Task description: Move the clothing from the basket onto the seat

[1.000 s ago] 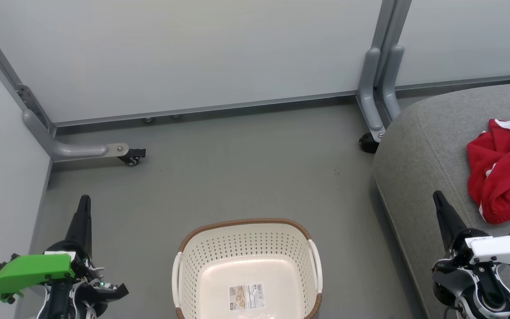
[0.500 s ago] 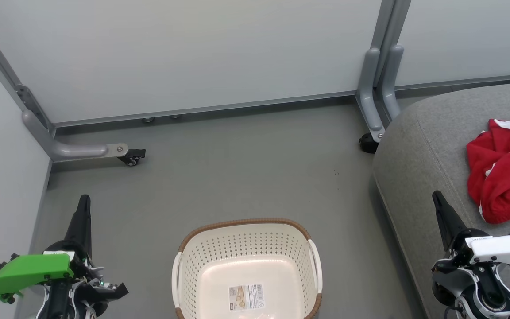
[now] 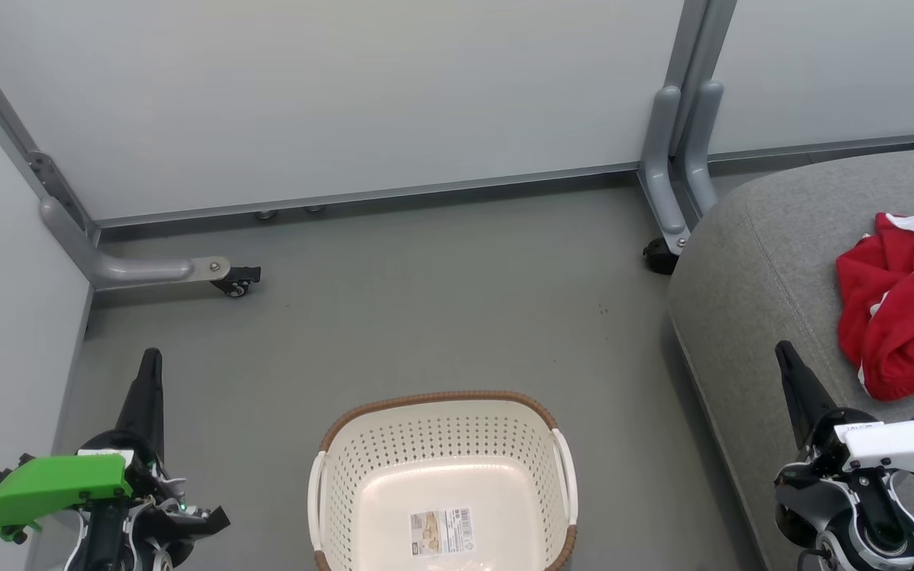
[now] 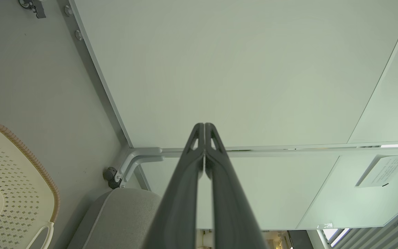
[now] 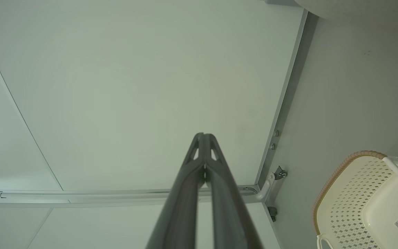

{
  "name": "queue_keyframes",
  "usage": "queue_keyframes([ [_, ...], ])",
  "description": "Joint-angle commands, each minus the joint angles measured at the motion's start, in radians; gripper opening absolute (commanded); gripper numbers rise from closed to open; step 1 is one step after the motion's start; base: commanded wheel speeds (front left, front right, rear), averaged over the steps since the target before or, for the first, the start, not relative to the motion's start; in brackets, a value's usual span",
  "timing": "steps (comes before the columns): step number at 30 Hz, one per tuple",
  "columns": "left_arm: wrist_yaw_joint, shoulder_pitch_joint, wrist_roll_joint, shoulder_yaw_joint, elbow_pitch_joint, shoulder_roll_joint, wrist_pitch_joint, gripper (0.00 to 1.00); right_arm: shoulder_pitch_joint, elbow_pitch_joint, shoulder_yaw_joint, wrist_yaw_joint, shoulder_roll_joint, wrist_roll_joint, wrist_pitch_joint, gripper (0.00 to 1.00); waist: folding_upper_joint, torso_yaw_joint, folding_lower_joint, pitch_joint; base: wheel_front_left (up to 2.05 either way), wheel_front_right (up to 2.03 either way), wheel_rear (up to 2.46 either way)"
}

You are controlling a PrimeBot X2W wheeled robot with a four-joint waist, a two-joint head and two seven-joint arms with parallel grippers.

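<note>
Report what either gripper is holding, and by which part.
Nothing is held. The left gripper and right gripper are both shut and empty. The clothing lies loose on the seat.

One basket point(image 3: 441, 440) with one paper label point(image 3: 442, 530) inside. One grey seat point(image 3: 766, 277) right of the basket, holding one red clothing heap point(image 3: 897, 313). Two claws: left claw point(image 3: 151, 358), right claw point(image 3: 783, 351).

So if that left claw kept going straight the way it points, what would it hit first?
Most likely the white partition panel: in the wrist view the shut left gripper points at it with nothing between, though depth is hard to judge.
</note>
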Motion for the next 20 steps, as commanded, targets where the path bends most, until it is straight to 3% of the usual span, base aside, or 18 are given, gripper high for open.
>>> queue_keyframes([
  [1,0.001,-0.012,-0.002,0.002,-0.004,0.0,0.002,0.0,0.0,-0.003,0.003,0.0,-0.007,0.008,-0.005,0.0,-0.0001,0.0,0.0,0.0,0.0,0.0,0.0],
  [20,0.001,-0.012,-0.002,0.002,-0.004,0.0,0.002,0.0,0.002,-0.01,0.042,0.0,-0.037,0.042,-0.037,0.0,-0.0001,0.0,0.0,0.0,0.0,0.0,0.0],
])
